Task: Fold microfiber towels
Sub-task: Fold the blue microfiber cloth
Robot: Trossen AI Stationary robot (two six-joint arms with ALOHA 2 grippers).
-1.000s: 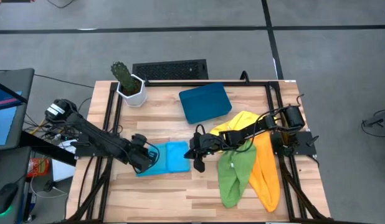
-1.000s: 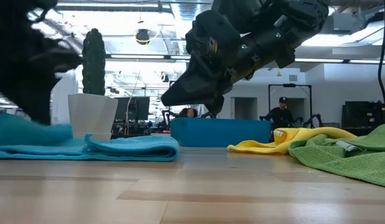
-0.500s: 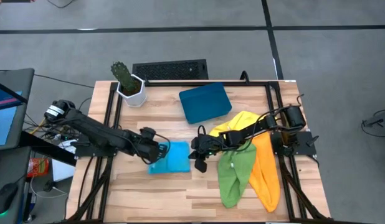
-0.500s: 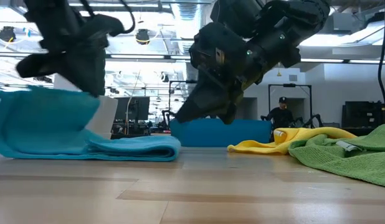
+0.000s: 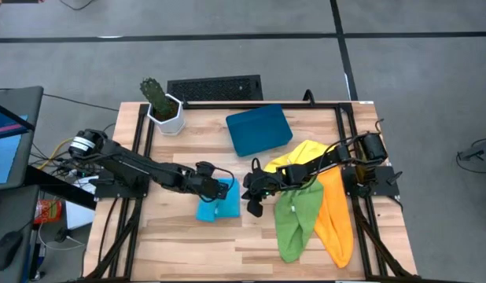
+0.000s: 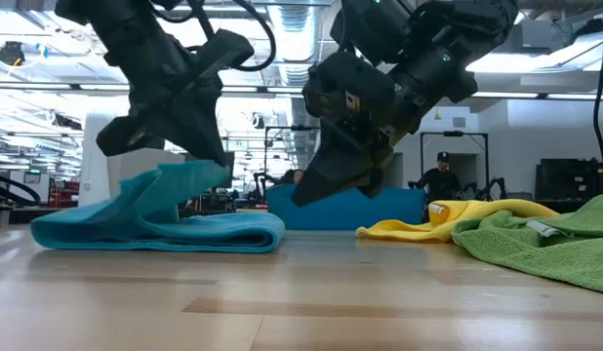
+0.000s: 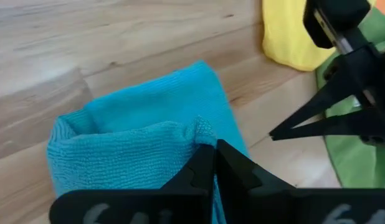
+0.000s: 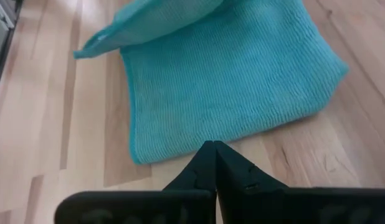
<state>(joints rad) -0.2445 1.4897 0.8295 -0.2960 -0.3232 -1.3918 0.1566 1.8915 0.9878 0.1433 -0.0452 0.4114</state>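
The left tool (image 5: 220, 187) is clenched on an edge of the light blue towel (image 5: 218, 200), its two dark fingers (image 7: 212, 163) pressed together over a pinched ridge of cloth. In the low view that edge hangs lifted from the left tool (image 6: 219, 168) and drapes down over the rest of the light blue towel (image 6: 175, 226), which lies doubled flat on the worktop (image 6: 301, 302). The towel sits directly beneath and around this tool, near the middle of the worktop (image 5: 196, 244).

The right tool (image 5: 252, 206) is clenched with nothing in it; in its wrist view the fingertips (image 8: 212, 157) meet in a point just off the near edge of the light blue towel (image 8: 230, 81), above bare wood, not touching the cloth. In the low view the right tool (image 6: 316, 190) hangs above the worktop, just beside the towel's folded end.

Behind the right tool, under its arm, lie the yellow towel (image 5: 306, 153), the green towel (image 5: 296, 222) and the orange towel (image 5: 336, 214), bunched and overlapping one another. The yellow towel (image 6: 448, 219) and green towel (image 6: 545, 244) also show lying crumpled in the low view.

Beyond both tools sits a dark-blue tray (image 5: 259, 130), and farther to the left tool's side stands a potted cactus (image 5: 162, 106) in a white pot.
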